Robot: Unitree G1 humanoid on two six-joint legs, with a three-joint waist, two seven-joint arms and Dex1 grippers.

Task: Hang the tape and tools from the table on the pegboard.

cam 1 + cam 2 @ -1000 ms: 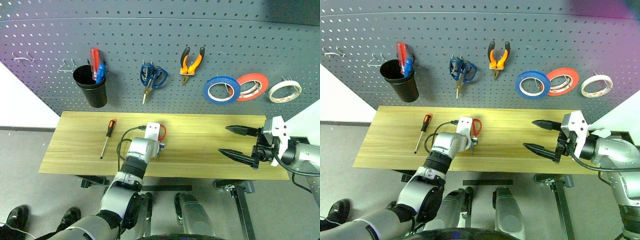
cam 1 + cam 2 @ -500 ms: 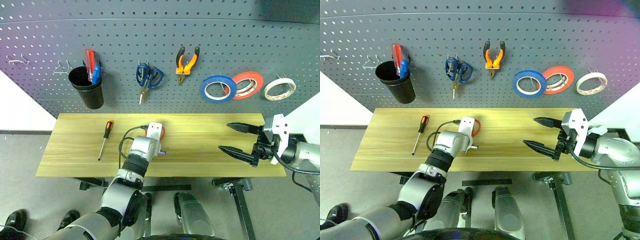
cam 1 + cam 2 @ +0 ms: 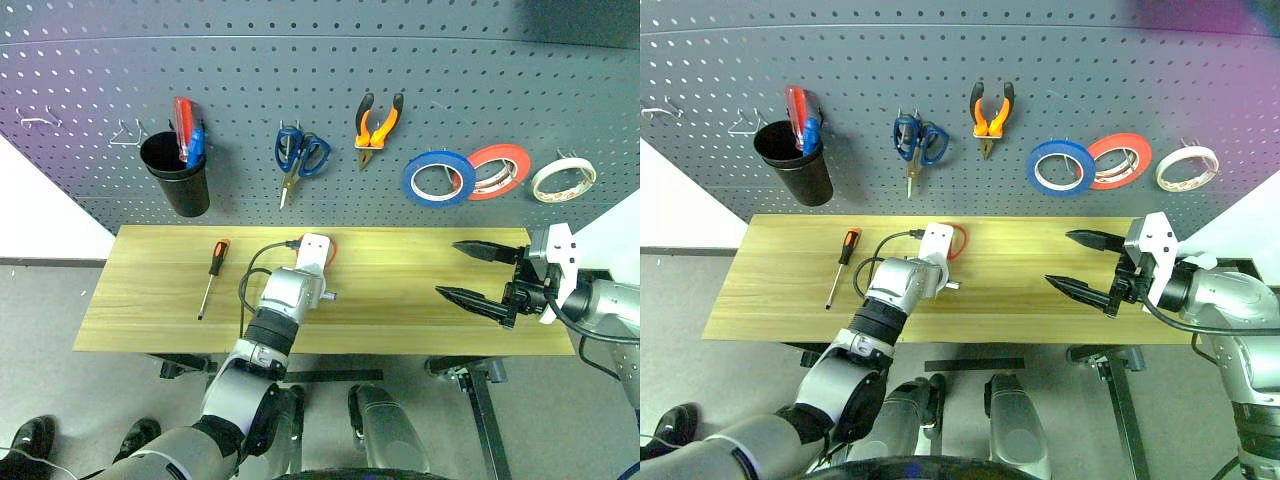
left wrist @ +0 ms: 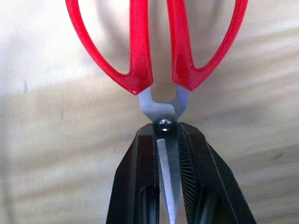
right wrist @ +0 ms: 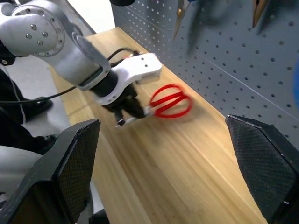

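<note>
My left gripper [image 4: 167,154] is pressed together on the red-handled scissors [image 4: 156,44], its two black fingers [image 4: 138,182] pinching the steel blades just below the pivot screw, with the red loops pointing away from me toward the wide dark blue-grey pegboard [image 3: 300,90]. The scissors are over the middle of the long light wood-grain table [image 3: 150,300], near its back edge; I think they are lifted a little from the wood, but I cannot tell this surely. My right gripper [image 3: 480,272] hangs over the right end of the table with its fingers spread wide and nothing between them. The thin screwdriver with orange and black handle [image 3: 212,272] lies flat on the left part of the table, well apart from my left gripper. On the pegboard, the orange-and-black-handled pliers [image 3: 377,125] hang beside the blue-handled scissors [image 3: 298,158], and the flat blue roll of tape [image 3: 438,180] hangs touching the red-orange roll [image 3: 498,170], with the cream-white roll [image 3: 563,180] further right. A black cup [image 3: 178,175] on the left side holds a red and a blue screwdriver [image 3: 187,135].
</note>
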